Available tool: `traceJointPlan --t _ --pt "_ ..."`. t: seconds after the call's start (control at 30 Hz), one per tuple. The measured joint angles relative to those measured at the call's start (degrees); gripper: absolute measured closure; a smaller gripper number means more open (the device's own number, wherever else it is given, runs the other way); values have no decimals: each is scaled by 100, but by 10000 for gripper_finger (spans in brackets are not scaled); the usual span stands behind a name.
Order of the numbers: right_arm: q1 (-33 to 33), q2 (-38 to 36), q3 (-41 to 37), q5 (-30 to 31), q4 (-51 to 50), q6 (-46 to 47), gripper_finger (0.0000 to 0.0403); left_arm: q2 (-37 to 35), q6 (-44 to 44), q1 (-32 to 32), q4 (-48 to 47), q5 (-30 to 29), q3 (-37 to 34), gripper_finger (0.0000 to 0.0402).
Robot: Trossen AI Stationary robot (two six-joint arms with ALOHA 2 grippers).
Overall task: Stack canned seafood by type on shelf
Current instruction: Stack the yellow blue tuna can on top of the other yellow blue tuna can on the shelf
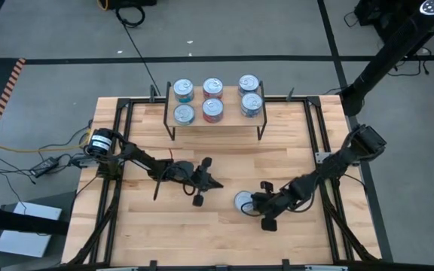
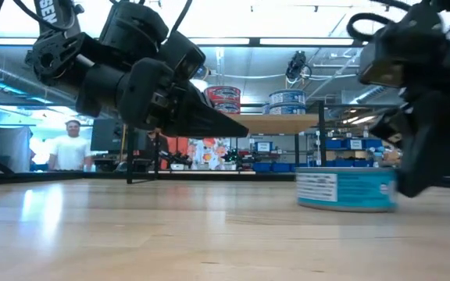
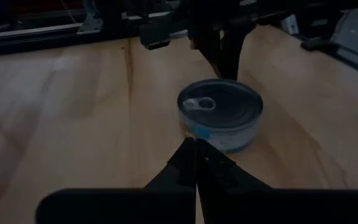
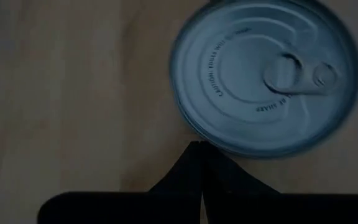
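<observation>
One tin of canned seafood (image 1: 244,202), with a silver pull-tab lid and a teal label (image 2: 346,188), stands upright on the tabletop right of centre. My right gripper (image 1: 254,202) is shut and slants down, its tips (image 4: 199,145) at the tin's right rim. My left gripper (image 1: 218,185) is shut and hovers left of the tin, pointing at it (image 3: 219,115) with a gap between. The shelf (image 1: 217,126) stands at the far middle. It carries teal (image 1: 183,91), red (image 1: 212,88) and blue (image 1: 249,83) tins in two rows. My right gripper's shut fingertips (image 4: 191,155) stand right at the lid's rim (image 4: 197,138) on the tin's right side, coming from above at a slant. I cannot tell whether they touch it. The tin stands flat on the table.
Black frame rails (image 1: 319,128) run along the table's left and right sides. Cables and a motor unit (image 1: 100,141) lie at the left edge. A person (image 2: 73,145) stands far behind the table. Bare wood lies between the shelf and the tin.
</observation>
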Motion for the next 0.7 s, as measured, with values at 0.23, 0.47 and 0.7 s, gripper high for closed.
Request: traceJointPlan --t 0.23,0.47,0.7 --pt "-279 0 -18 787 264 -190 394 -1 -9 -2 -202 -314 0 398" --pt "-436 0 -18 861 890 -589 394 0 -11 -4 -414 -508 0 398" --pt "-421 -15 365 208 473 -960 393 0 -12 -3 -513 -619 0 398"
